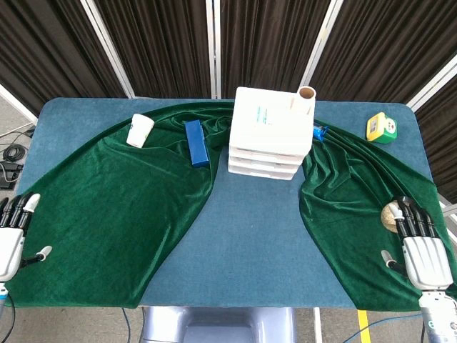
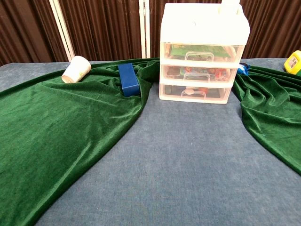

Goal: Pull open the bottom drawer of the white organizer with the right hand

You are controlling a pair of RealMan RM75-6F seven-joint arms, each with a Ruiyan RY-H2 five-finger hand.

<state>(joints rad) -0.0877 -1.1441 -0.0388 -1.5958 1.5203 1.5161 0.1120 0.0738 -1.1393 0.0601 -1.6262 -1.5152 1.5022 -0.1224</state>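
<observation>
The white organizer (image 1: 269, 133) stands at the middle back of the table, with three drawers stacked, all closed. In the chest view its bottom drawer (image 2: 195, 93) is pushed in, its handle facing me. My right hand (image 1: 423, 247) hovers above the green cloth at the near right edge, fingers spread, holding nothing, far from the organizer. My left hand (image 1: 13, 232) hovers over the near left edge, also empty with fingers apart. Neither hand shows in the chest view.
Green velvet cloth (image 1: 114, 200) covers both sides of the blue table (image 1: 250, 236). A white paper cup (image 1: 140, 131) and blue box (image 1: 196, 143) lie left of the organizer. A cardboard tube (image 1: 305, 100) stands on top of it. A yellow toy (image 1: 381, 127) sits back right; a beige ball (image 1: 390, 216) lies below my right fingertips.
</observation>
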